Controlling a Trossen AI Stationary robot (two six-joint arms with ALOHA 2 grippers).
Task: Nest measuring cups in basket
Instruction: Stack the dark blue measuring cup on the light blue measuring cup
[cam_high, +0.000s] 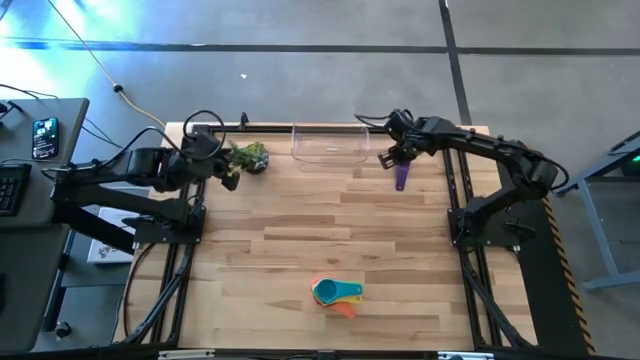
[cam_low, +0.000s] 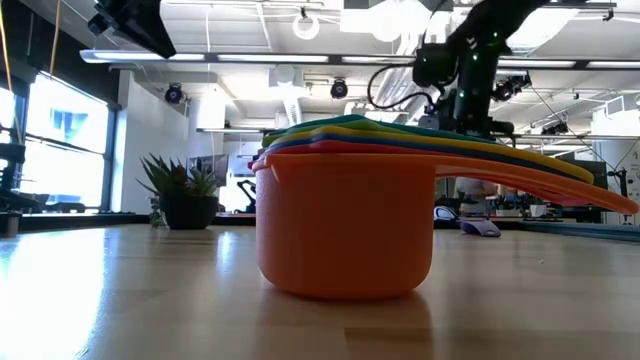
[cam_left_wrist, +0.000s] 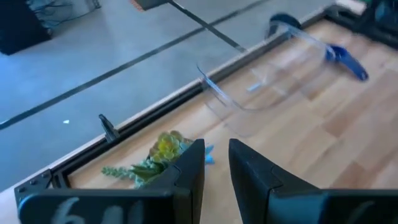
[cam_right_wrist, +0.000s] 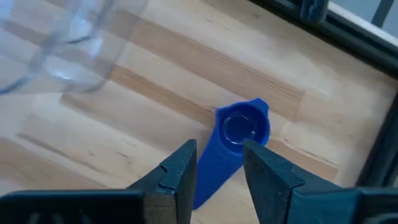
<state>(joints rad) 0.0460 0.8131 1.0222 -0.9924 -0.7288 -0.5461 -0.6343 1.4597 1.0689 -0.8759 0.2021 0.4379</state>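
A purple-blue measuring cup (cam_high: 402, 178) lies on the table just right of the clear basket (cam_high: 300, 146), with its bowl (cam_right_wrist: 242, 127) facing up. My right gripper (cam_high: 388, 158) hovers above it, open and empty. In the right wrist view the cup's handle (cam_right_wrist: 208, 177) runs between my fingers, below them. A nested stack of cups (cam_high: 335, 292), orange at the bottom, stands near the table's near edge and fills the low view (cam_low: 345, 230). My left gripper (cam_high: 232, 178) waits at the far left beside the plant, narrowly open (cam_left_wrist: 216, 168) and empty.
A small spiky green plant in a dark pot (cam_high: 250, 157) stands at the far left, between my left gripper and the basket. A small light-blue thing shows by it; what it is, I cannot tell. The table's metal frame runs along the far edge (cam_left_wrist: 109, 127).
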